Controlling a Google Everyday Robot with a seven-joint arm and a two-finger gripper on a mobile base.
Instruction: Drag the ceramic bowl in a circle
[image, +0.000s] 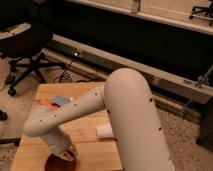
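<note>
The ceramic bowl (59, 163) is orange-red and glossy. It sits at the front edge of the wooden table (85, 131), partly cut off by the bottom of the camera view and partly covered by my arm. My white arm (100, 107) sweeps down from the right and bends to the bowl. My gripper (66, 152) is at the bowl's far rim, reaching down into it.
A small flat orange piece (48, 104) and a blue item (61, 100) lie at the table's far left. A white cylinder (104, 130) lies beside my arm. A black office chair (22, 47) stands at the left, a dark cabinet wall behind.
</note>
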